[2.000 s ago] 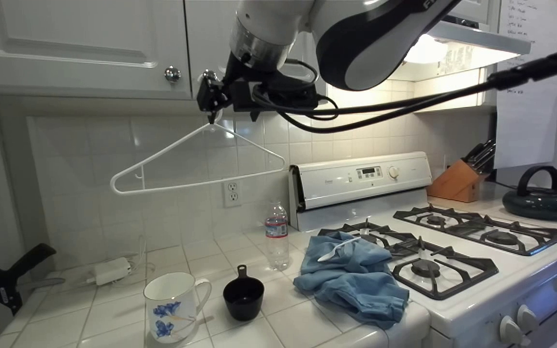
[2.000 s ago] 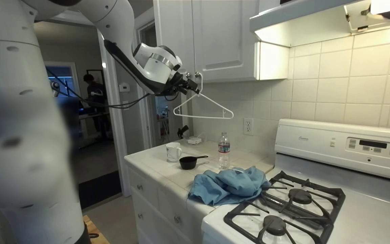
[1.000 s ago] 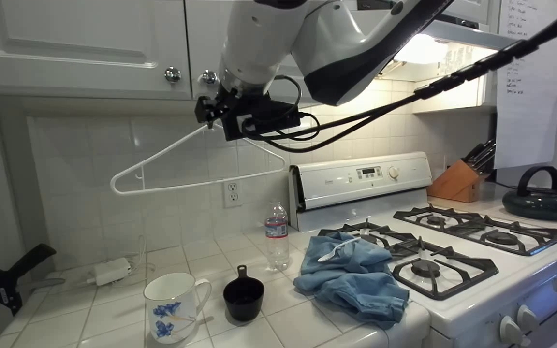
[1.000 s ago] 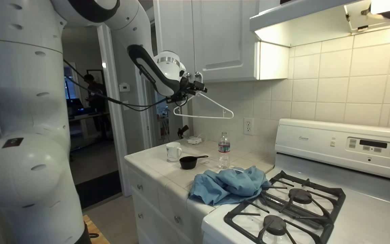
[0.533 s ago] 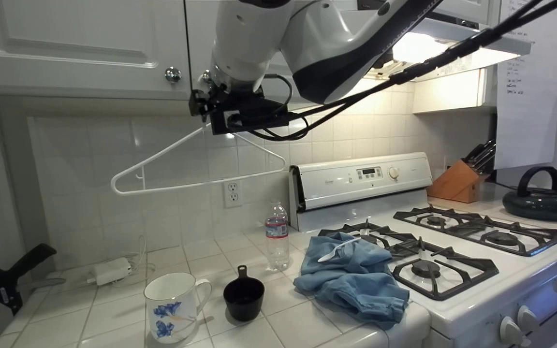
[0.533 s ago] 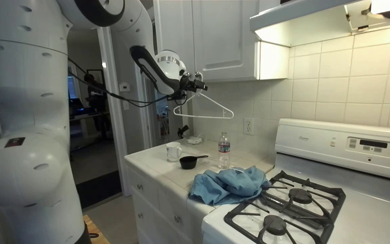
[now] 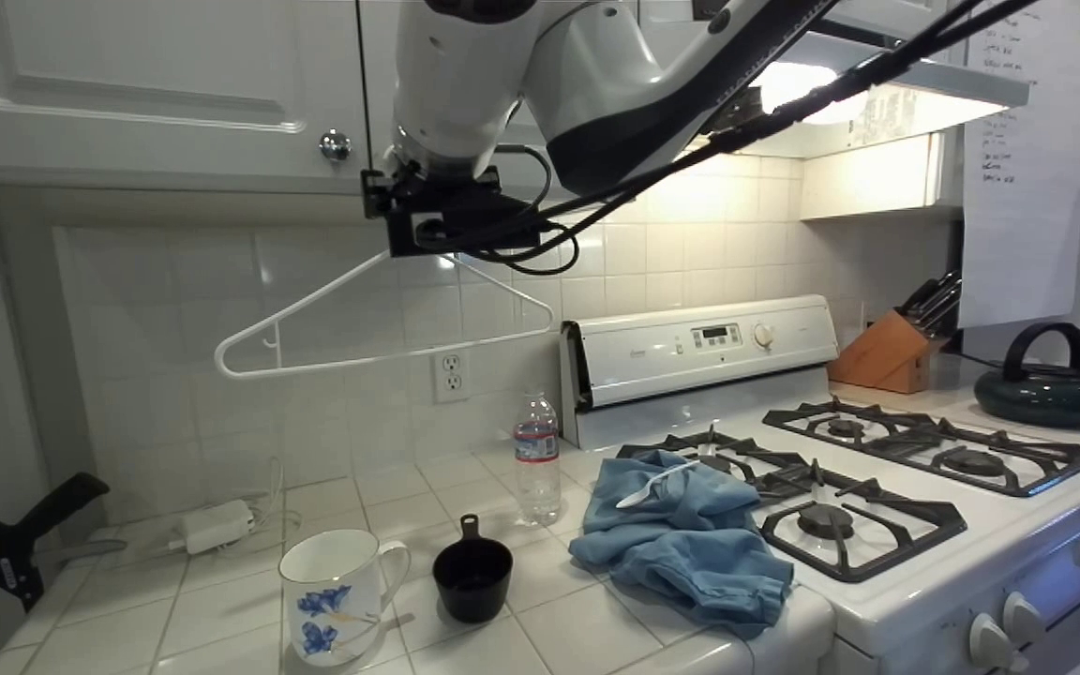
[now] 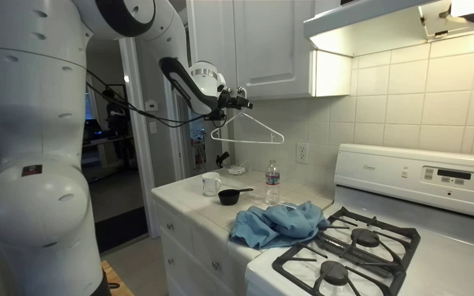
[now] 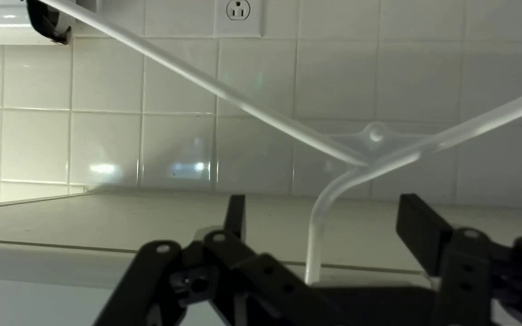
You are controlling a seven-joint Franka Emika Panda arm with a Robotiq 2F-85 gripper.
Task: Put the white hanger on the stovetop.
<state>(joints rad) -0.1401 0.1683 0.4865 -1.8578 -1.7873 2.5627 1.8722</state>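
Lettering (image 7: 770,52) "FRANKA" on arm (image 7: 596,84) near hanger (image 9: 292,130)

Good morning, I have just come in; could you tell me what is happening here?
A robot arm has its open claw at the hook of a white hanger, which hangs from a cabinet knob. In the wrist view the jaws stand apart, one on each side of the hook, so the hanger is not gripped. It is meant for the stovetop, where a crumpled blue cloth lies at the edge, but is not there yet.
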